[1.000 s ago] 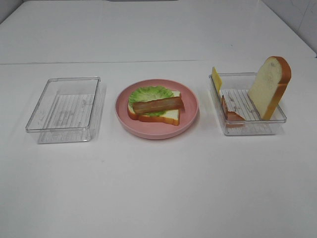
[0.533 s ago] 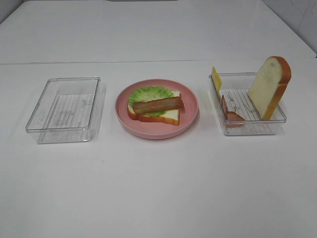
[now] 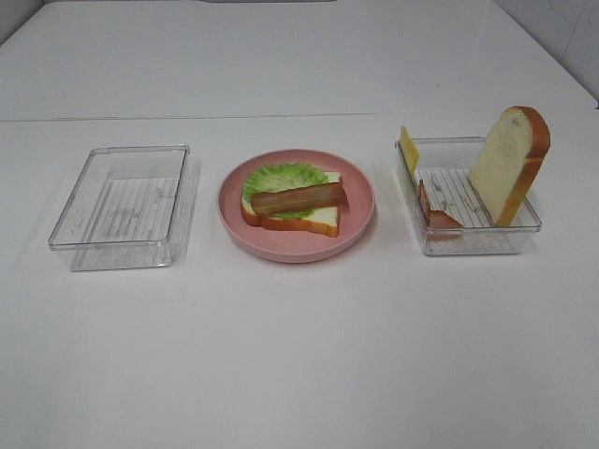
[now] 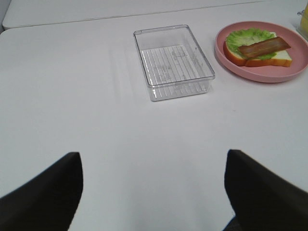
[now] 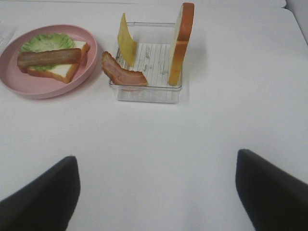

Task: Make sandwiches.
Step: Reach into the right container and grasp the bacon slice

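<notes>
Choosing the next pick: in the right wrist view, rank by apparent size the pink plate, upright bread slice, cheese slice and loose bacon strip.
1. pink plate.
2. upright bread slice, seen nearly edge-on.
3. cheese slice and loose bacon strip: about alike, not ranked.

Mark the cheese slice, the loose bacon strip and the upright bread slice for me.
cheese slice [image 5: 126,42], right wrist view, middle of yellow face.
loose bacon strip [image 5: 120,73], right wrist view, mid-length of strip.
upright bread slice [image 3: 499,168], exterior high view, centre of white face.
</notes>
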You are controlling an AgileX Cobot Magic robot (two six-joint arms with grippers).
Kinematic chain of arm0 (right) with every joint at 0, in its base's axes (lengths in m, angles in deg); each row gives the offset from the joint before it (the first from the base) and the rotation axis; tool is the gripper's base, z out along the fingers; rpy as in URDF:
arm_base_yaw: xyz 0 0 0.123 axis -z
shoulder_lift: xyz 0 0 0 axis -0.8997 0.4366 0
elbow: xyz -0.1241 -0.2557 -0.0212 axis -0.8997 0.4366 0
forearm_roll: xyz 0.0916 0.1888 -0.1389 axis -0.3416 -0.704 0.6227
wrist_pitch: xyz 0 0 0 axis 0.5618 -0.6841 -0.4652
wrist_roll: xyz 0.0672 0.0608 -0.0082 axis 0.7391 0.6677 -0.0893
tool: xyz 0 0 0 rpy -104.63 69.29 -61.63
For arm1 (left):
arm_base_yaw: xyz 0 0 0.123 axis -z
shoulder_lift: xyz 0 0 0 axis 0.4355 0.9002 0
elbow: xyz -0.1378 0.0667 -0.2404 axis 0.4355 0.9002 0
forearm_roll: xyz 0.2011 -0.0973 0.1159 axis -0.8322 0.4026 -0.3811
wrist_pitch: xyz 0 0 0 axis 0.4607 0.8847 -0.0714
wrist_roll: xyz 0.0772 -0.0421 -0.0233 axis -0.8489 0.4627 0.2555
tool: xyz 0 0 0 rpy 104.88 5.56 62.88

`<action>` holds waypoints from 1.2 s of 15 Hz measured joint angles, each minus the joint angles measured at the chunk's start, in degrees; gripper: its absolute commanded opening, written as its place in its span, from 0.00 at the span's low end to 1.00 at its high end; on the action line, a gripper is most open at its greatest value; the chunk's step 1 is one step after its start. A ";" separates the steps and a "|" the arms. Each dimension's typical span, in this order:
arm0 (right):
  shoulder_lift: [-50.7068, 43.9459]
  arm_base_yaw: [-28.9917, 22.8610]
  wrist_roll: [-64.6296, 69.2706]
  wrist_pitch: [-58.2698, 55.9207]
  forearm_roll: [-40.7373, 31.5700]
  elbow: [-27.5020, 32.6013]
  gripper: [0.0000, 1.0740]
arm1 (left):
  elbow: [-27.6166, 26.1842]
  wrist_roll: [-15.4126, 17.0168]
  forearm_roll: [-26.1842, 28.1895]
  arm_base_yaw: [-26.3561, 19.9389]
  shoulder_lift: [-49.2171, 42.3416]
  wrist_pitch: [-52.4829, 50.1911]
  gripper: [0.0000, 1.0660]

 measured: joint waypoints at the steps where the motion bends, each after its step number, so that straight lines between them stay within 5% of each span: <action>1: 5.67 0.00 0.06 2.46 0.00 -1.49 0.77 | 0.00 -0.40 0.00 0.00 0.00 0.00 0.72; 4: 20.45 0.00 0.11 5.04 0.00 -7.51 0.77 | 0.00 -1.09 0.00 0.00 0.00 0.00 0.72; 5: 33.12 0.00 0.11 5.04 -0.46 -14.50 0.77 | 0.00 -1.09 0.00 0.00 0.00 0.00 0.72; 6: 33.12 0.00 0.11 5.04 -0.46 -14.50 0.77 | 0.00 -1.09 0.00 0.00 0.00 0.00 0.72; 8: 50.65 0.00 -0.29 2.18 -5.50 -26.41 0.77 | 0.00 -1.09 0.00 0.00 0.00 -0.06 0.72; 13: 70.59 0.00 -3.04 -8.88 -11.69 -42.46 0.68 | 0.00 -1.26 0.00 0.00 0.00 -0.06 0.72; 16: 76.60 -0.23 -3.09 -11.23 -13.29 -47.21 0.67 | 0.00 -1.26 0.00 0.00 0.00 -0.06 0.72; 18: 80.84 -4.98 -3.04 -11.52 -11.29 -50.08 0.63 | 0.00 -1.26 0.00 0.00 0.00 -0.06 0.72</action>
